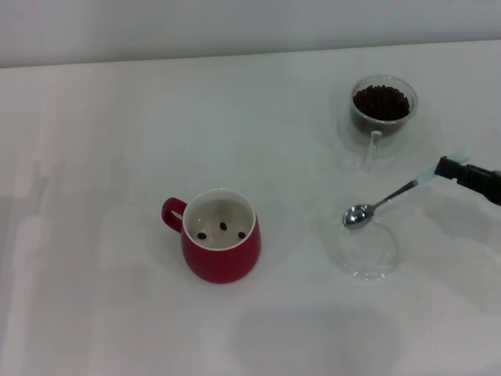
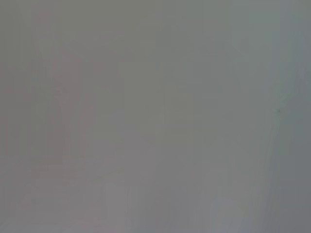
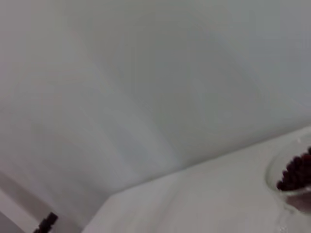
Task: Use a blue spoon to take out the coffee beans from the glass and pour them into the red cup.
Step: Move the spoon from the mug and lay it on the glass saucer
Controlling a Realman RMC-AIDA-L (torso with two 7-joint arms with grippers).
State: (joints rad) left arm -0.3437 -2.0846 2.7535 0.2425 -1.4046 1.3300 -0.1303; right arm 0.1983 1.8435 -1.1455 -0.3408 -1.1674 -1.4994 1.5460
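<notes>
Right gripper (image 1: pixel 452 169): fingers closed on the blue spoon (image 1: pixel 381 205) handle.
Spoon bowl: held empty over the saucer (image 1: pixel 366 249).
Coffee beans (image 1: pixel 381 102): heaped in the glass (image 1: pixel 383 108); three lie in the red cup (image 1: pixel 221 236).
Left gripper: not seen.

Black blocky right gripper (image 1: pixel 455 170) — matte

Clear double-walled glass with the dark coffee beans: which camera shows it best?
Head view. The clear double-walled glass appears whole there, with its handle and the dark coffee beans inside, standing on the white table. The right wrist view catches only part of the glass rim and some beans at the frame edge. The left wrist view shows nothing of it.
</notes>
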